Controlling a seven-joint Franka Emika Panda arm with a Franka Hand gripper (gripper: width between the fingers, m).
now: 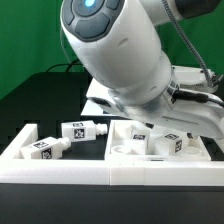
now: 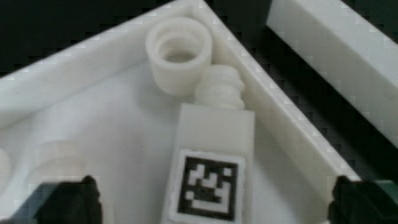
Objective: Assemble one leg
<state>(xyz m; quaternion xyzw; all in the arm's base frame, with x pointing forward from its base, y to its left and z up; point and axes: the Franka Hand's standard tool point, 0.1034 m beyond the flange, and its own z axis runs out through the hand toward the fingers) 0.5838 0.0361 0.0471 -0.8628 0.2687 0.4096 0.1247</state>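
In the wrist view a white leg (image 2: pixel 217 150) with a black-and-white tag lies inside the wide white panel (image 2: pixel 89 100). Its ribbed round stub (image 2: pixel 217 88) points at a raised round socket (image 2: pixel 178 45) in the panel's corner and lies just beside it. My gripper (image 2: pixel 217 205) is open. Its dark fingertips (image 2: pixel 71 200) stand on either side of the leg's body, with gaps to it. In the exterior view the arm hides the gripper. The panel (image 1: pixel 125 150) sits under the arm, with tagged parts (image 1: pixel 172 143) in it.
Two more tagged legs (image 1: pixel 80 130) (image 1: pixel 45 147) lie at the exterior view's left, inside a low white frame (image 1: pixel 60 168) along the front. A white base (image 1: pixel 200 78) stands behind the arm. Another short white stub (image 2: pixel 63 160) stands in the panel near one finger.
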